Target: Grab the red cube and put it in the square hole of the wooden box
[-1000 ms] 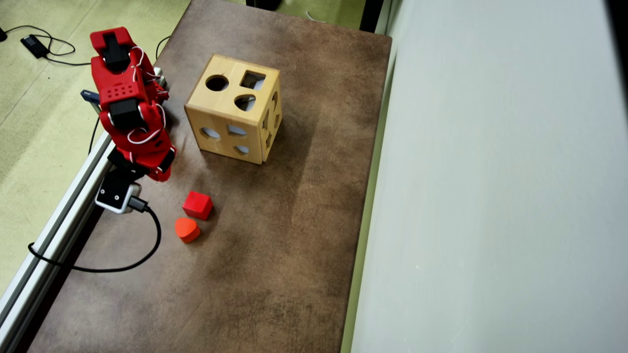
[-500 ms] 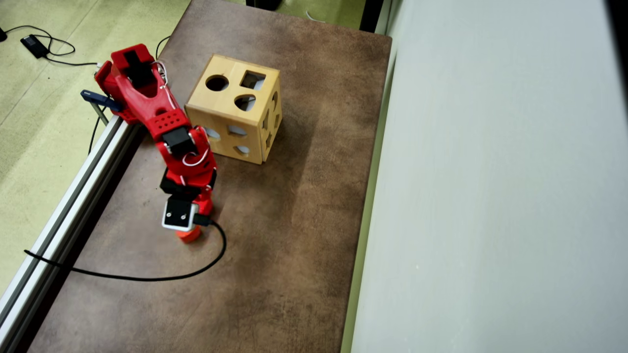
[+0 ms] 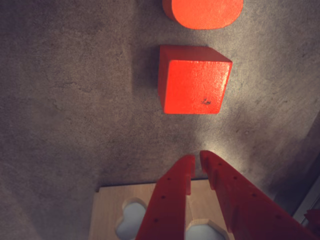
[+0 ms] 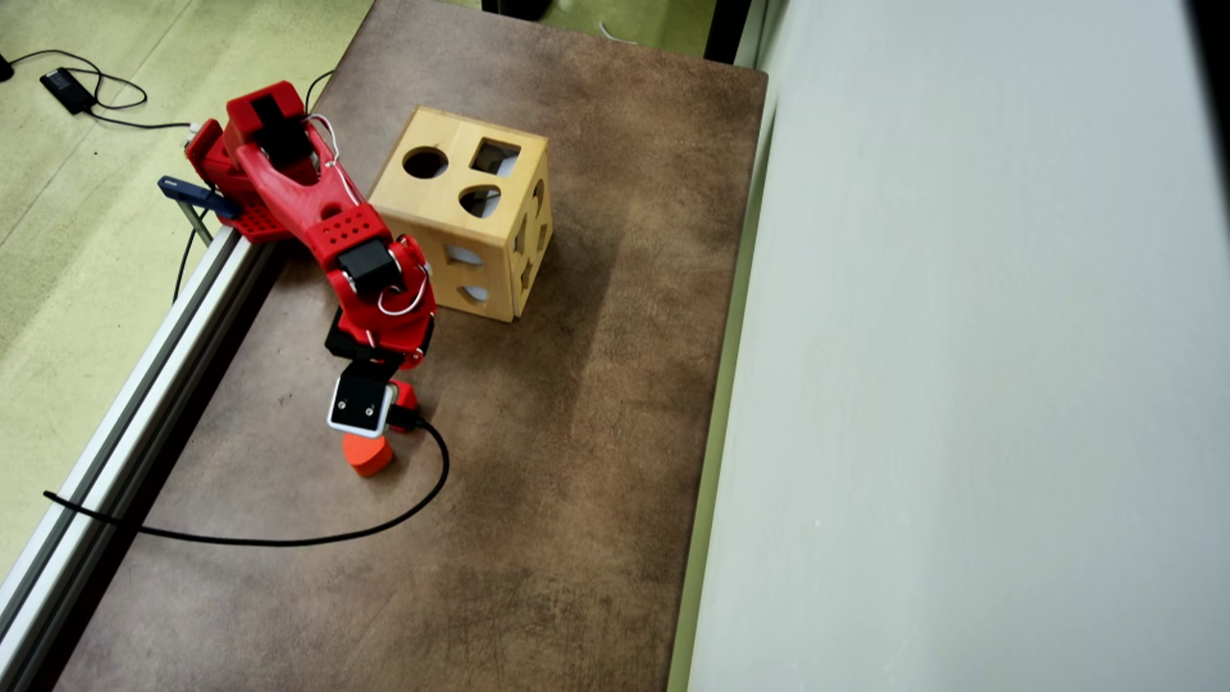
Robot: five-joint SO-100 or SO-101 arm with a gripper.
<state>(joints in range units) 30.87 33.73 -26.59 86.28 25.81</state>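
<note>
In the wrist view the red cube (image 3: 195, 80) lies on the brown mat, a short way ahead of my gripper (image 3: 197, 157). The gripper's red fingers are nearly together with only a thin gap, and hold nothing. They hover over the mat beside the wooden box (image 3: 112, 210). In the overhead view the wooden box (image 4: 461, 216) stands beside the arm, with its square hole (image 4: 495, 156) on the top face. There the cube is mostly hidden under the wrist camera (image 4: 361, 404), and the gripper is hidden under the arm.
A second red block with rounded corners (image 3: 202, 12) lies just beyond the cube; it also shows in the overhead view (image 4: 367, 454). A black cable (image 4: 288, 538) curves across the mat. A metal rail (image 4: 144, 384) runs along the mat's left edge, and a pale wall (image 4: 961, 384) along its right.
</note>
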